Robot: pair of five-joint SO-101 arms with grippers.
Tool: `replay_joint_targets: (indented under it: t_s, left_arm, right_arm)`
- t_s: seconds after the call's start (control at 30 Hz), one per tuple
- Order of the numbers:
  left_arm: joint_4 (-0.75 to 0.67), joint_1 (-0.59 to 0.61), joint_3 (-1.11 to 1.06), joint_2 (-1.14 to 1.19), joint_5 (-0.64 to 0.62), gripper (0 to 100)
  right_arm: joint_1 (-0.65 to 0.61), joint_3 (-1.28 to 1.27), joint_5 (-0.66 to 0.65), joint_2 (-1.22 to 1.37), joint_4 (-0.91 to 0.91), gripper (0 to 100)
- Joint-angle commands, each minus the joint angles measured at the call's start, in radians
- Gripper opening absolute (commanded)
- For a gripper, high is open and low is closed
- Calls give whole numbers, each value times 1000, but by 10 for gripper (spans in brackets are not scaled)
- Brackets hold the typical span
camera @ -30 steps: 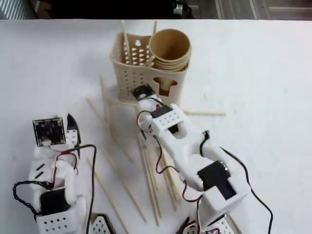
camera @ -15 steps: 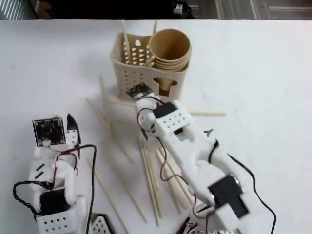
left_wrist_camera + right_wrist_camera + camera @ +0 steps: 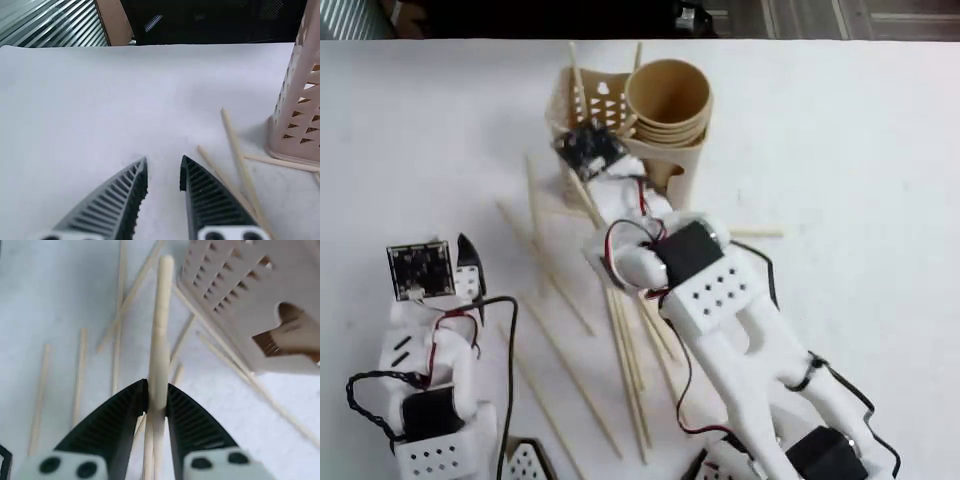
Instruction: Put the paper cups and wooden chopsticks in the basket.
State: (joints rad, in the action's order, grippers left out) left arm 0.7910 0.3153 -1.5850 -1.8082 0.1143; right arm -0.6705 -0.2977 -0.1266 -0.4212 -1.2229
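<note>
Right gripper (image 3: 157,390) is clamped on one wooden chopstick (image 3: 161,330). Both jaws press its sides and the stick runs out well past the fingertips. In the right wrist view we see the far end of the held stick just beside the perforated wall of the basket (image 3: 688,165). In the high view the right arm's wrist sits over the basket's front corner, on the side away from the cups.

Paper cups (image 3: 667,95) are stacked upright inside the basket, filling one end. A few upright chopsticks (image 3: 577,75) stand in the other end.

Loose chopsticks (image 3: 625,370) lie scattered on the bench (image 3: 840,150) in front of the basket. Some touch its base and others lie well apart from it.

Left gripper (image 3: 162,167) is parted by a narrow gap and grips nothing. It sits low over the bench, well apart from the basket, with two loose sticks between it and the basket's corner.
</note>
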Motion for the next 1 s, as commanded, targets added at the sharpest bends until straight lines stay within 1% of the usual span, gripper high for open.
replay_joint_targets:
  t_s: [0.0,0.1,0.2,0.3,0.5,0.63,0.8,0.87,0.97]
  left_arm:
    - [2,10,3,-16,-5,124]
    - [2,10,3,-16,-5,124]
    - [2,10,3,-16,-5,124]
    - [2,10,3,-16,-5,124]
    - [2,10,3,-16,-5,124]
    - [2,10,3,-16,-5,124]
    - [2,10,3,-16,-5,124]
    - [2,10,3,-16,-5,124]
    - [2,10,3,-16,-5,124]
  right_arm:
    - [-12,153,-5,-48,-2,17]
    - [-16,261,-5,-44,1,17]
    - [-12,342,29,-44,73,17]
    - [-12,381,37,-44,196,17]
    - [-7,377,35,-42,501,17]
    - [31,377,35,-33,682,17]
    - [120,377,34,61,895,17]
    - [148,377,34,120,937,17]
    - [176,377,34,203,947,17]
